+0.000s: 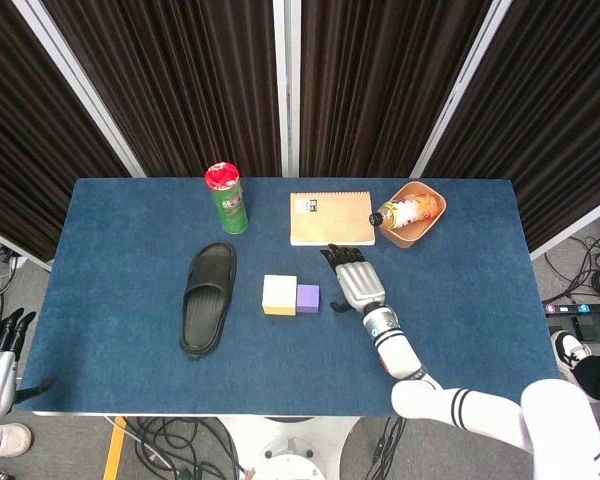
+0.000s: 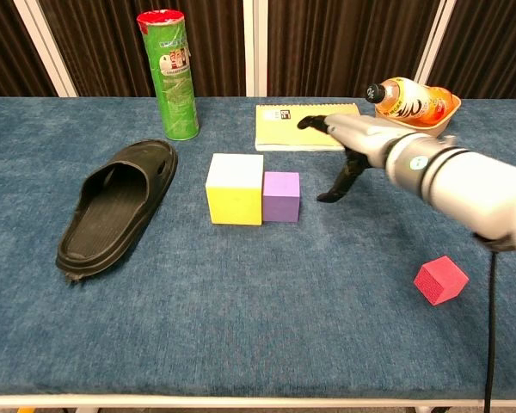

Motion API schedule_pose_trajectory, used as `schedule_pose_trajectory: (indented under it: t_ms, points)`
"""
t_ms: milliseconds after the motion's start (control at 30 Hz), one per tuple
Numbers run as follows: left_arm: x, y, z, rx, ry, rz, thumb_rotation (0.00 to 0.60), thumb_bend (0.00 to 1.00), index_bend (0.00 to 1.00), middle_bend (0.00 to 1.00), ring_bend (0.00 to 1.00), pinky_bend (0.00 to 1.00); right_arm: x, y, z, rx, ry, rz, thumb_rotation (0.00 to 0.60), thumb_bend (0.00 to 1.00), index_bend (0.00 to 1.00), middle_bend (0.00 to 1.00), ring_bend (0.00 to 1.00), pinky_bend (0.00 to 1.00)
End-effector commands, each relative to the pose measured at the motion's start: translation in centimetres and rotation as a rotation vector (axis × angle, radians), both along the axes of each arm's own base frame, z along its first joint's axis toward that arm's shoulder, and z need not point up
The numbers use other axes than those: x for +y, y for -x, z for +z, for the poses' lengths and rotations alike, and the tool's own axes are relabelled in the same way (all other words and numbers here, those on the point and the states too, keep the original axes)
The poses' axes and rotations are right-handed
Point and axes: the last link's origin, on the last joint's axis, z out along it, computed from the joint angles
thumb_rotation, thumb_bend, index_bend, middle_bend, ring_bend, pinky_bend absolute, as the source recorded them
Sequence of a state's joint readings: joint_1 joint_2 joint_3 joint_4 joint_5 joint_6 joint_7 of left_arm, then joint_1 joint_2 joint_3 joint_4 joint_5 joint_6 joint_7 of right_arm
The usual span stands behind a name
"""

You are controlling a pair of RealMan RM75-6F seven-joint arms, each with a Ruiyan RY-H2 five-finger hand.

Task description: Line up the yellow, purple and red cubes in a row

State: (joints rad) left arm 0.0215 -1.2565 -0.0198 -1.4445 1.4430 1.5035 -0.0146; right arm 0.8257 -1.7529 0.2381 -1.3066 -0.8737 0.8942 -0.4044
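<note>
Yellow cube, purple cube, red cube on a blue cloth. The slipper is black, the can green with a red lid, the notebook tan, the bottle seemingly orange, curtains dark brown.

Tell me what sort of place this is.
Likely a robot lab test bench: a blue-covered table against dark curtains, loose cables on the floor, and unrelated props like a slipper and a chip can.
</note>
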Motion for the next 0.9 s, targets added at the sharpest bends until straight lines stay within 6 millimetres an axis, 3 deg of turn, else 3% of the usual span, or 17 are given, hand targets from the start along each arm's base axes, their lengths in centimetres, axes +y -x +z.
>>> schedule_pose_trajectory:
  t_ms: [33,200,400,633,900]
  points:
    - [0.0,-0.1,0.0,-0.001,-0.001,-0.004,0.6,0.06,0.14,0.16,0.11,0.16,2.8,2.6,4.4,-0.015,-0.03,0.039,0.6,0.15,0.05,0.0,0.0,0.0]
    - [0.2,-0.5,0.0,-0.001,-0.006,-0.02,0.6,0.06,0.13,0.16,0.11,0.16,6.1,6.0,8.6,0.008,-0.111,0.064,0.6,0.16,0.17,0.0,0.0,0.0]
    - [0.3,-1.0,0.1,0.0,-0.012,-0.037,0.6,0.06,0.14,0.16,0.11,0.16,10.2,10.1,10.7,0.052,-0.168,0.083,0.6,0.16,0.27,0.03,0.0,0.0]
    - [0.3,-1.3,0.2,0.002,-0.01,-0.039,0.6,0.06,0.13,0.16,0.11,0.16,13.0,12.7,9.9,0.069,-0.193,0.115,0.6,0.15,0.28,0.04,0.0,0.0]
    - [0.1,-1.3,0.3,0.001,-0.013,-0.034,0.6,0.06,0.13,0.16,0.11,0.16,12.6,13.4,8.6,0.085,-0.18,0.128,0.6,0.15,0.28,0.04,0.0,0.0]
